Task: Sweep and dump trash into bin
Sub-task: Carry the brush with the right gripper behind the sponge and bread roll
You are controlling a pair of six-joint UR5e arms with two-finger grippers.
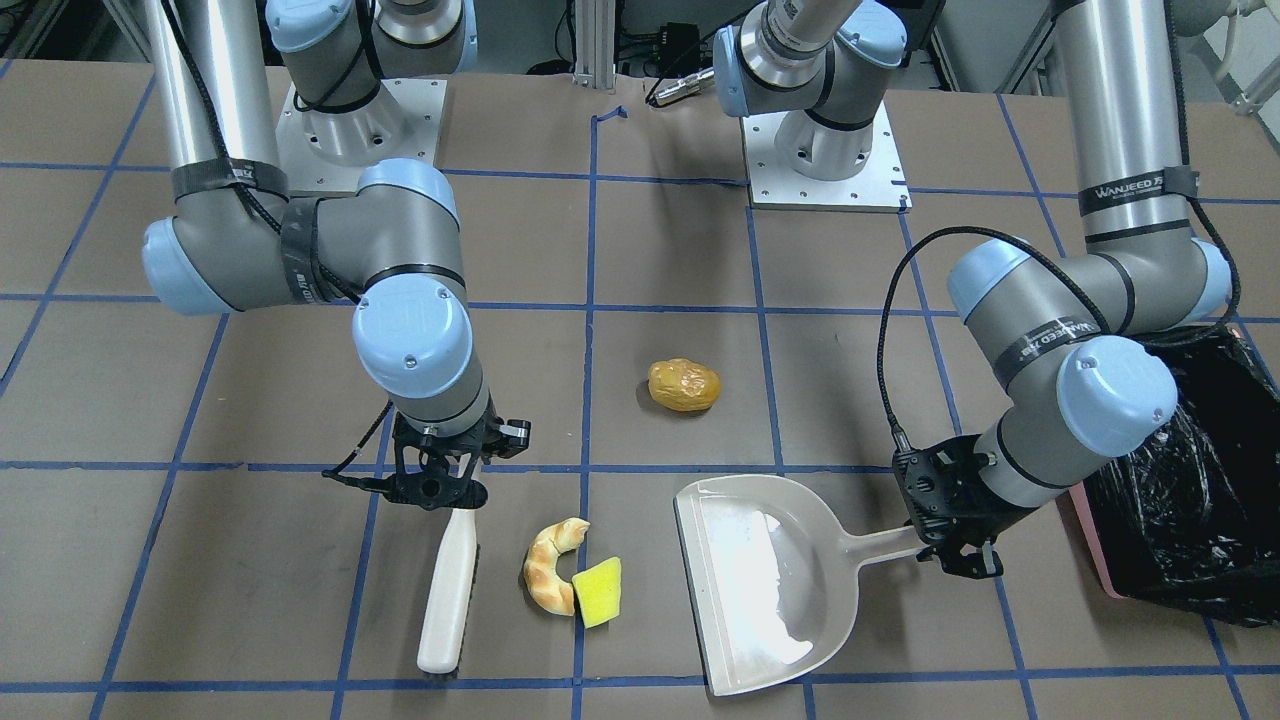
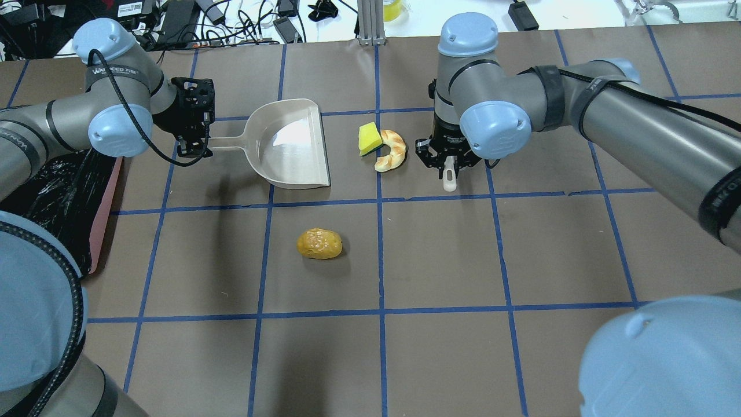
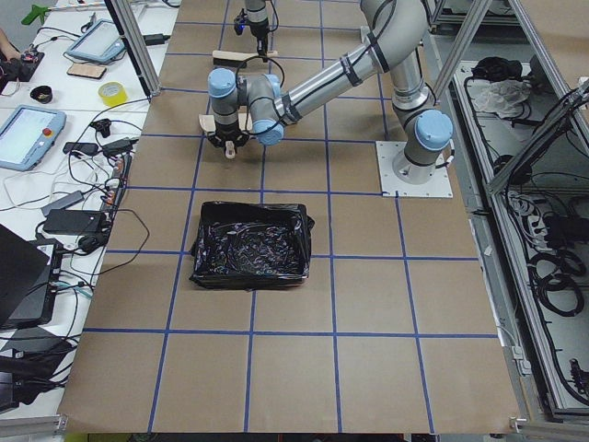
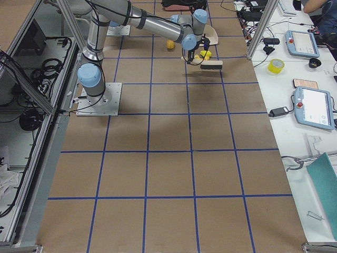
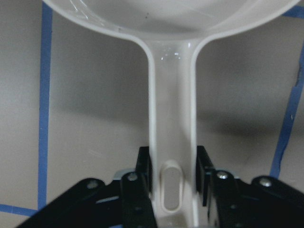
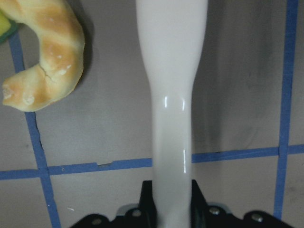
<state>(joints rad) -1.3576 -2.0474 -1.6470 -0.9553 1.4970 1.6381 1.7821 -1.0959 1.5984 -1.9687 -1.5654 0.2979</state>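
Observation:
The trash lies on the table: a golden-brown potato-like lump [image 1: 684, 385], and a tan croissant piece [image 1: 552, 565] touching a yellow sponge wedge [image 1: 598, 591]. My right gripper [image 1: 445, 490] is shut on the handle of a cream brush [image 1: 447, 595], which rests just beside the croissant [image 6: 47, 57]. My left gripper [image 1: 950, 545] is shut on the handle [image 5: 172, 118] of the cream dustpan [image 1: 760, 590], which lies flat with its open mouth facing the sponge. The pink-sided bin with a black bag [image 1: 1190, 500] stands behind my left arm.
The table is brown with blue tape grid lines. In the overhead view the lump [image 2: 319, 244] lies apart, nearer the robot than the dustpan [image 2: 289, 147]. The bin [image 2: 58, 197] sits well in from the left table edge. Cables and devices lie beyond the far edge.

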